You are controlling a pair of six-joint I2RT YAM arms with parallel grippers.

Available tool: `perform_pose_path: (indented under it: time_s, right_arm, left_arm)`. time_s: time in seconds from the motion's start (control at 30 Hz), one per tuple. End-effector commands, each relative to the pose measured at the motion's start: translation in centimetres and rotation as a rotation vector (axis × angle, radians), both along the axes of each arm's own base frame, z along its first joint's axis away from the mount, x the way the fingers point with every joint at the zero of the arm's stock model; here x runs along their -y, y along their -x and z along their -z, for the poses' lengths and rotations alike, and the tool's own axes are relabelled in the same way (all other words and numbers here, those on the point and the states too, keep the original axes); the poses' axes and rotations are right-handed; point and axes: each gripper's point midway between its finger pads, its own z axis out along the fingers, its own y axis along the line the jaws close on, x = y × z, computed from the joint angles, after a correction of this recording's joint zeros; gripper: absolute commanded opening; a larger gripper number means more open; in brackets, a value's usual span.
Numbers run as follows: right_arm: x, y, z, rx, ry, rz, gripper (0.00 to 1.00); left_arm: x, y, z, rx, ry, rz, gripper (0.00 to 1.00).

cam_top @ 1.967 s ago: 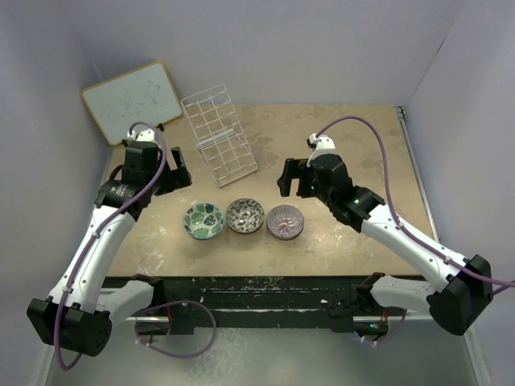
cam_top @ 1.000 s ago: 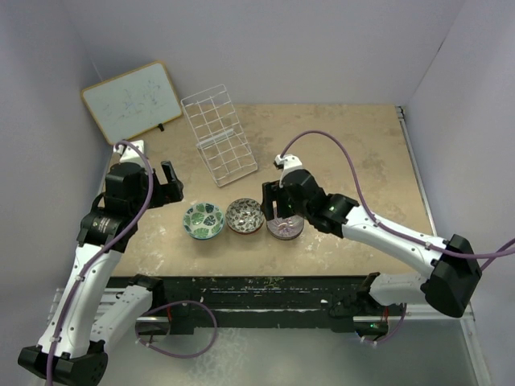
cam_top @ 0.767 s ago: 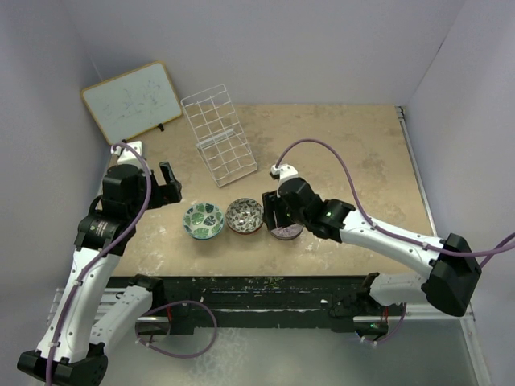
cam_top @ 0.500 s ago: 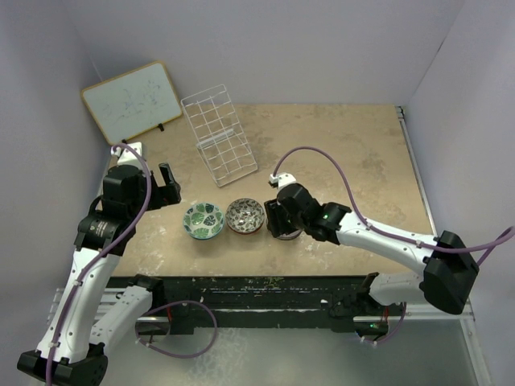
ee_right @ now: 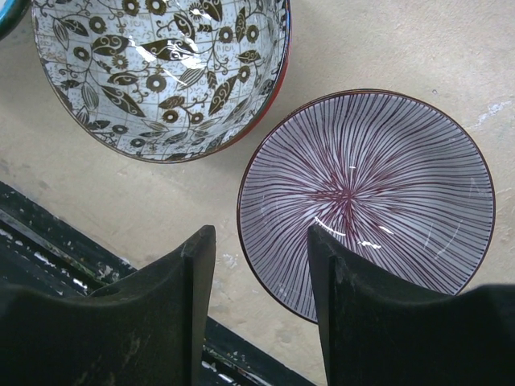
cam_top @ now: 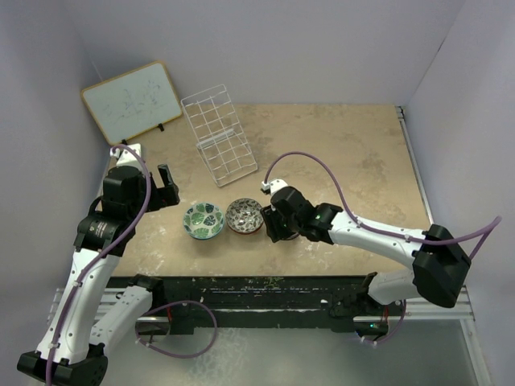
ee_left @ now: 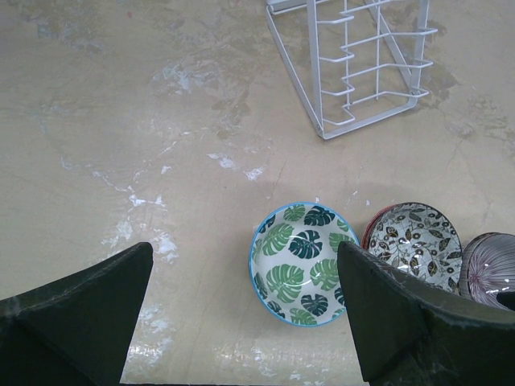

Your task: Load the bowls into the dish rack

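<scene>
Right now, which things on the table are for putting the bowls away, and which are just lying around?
For the job:
- green leaf bowl
- brown flower bowl
- purple striped bowl
- dish rack

Just lying about:
- whiteboard, leaning at the back left corner

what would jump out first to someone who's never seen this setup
Three patterned bowls sit in a row near the front edge of the table: a green leaf bowl, a grey-brown floral bowl and a purple striped bowl. The right gripper is closing at the striped bowl's rim, one finger outside it and one over the inside. Behind the row, the white wire dish rack stands empty.
</scene>
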Motion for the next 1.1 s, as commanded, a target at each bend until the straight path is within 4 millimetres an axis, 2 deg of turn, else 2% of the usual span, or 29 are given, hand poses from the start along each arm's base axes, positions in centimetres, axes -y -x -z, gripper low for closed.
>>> perform_pose_path:
  time_s: [0.0, 0.17, 0.37, 0.5, 0.63, 0.73, 1.07]
  right_arm:
    - [-0.6, -0.5, -0.2, 0.023, 0.008, -0.020, 0.51]
    - [-0.7, -0.4, 0.4, 0.014, 0.022, -0.026, 0.49]
    - [-0.7, -0.7, -0.1, 0.029, 0.021, -0.010, 0.36]
    - [-0.7, -0.6, 0.2, 0.022, 0.031, -0.015, 0.25]
    - [-0.7, -0.6, 0.3, 0.016, 0.037, -0.012, 0.09]
    - [-0.7, -1.0, -0.6, 0.036, 0.024, 0.008, 0.00]
    - [-1.2, -2.3, -6.2, 0.143, -0.088, 0.057, 0.00]
  left_arm:
    - [-0.3, -0.4, -2.0, 0.063, -0.007, -0.010, 0.99]
    - [-0.5, -0.2, -1.8, 0.059, -0.012, -0.016, 0.99]
    - [-0.6, -0.2, -1.5, 0.055, -0.016, -0.019, 0.99]
    - [-0.6, -0.2, -1.4, 0.051, -0.017, -0.018, 0.99]
    - [-0.6, -0.2, -1.3, 0.050, -0.019, -0.018, 0.99]
    - [-0.7, -0.1, -1.2, 0.048, -0.022, -0.021, 0.99]
    - [-0.9, 0.2, -1.1, 0.049, -0.027, -0.024, 0.99]
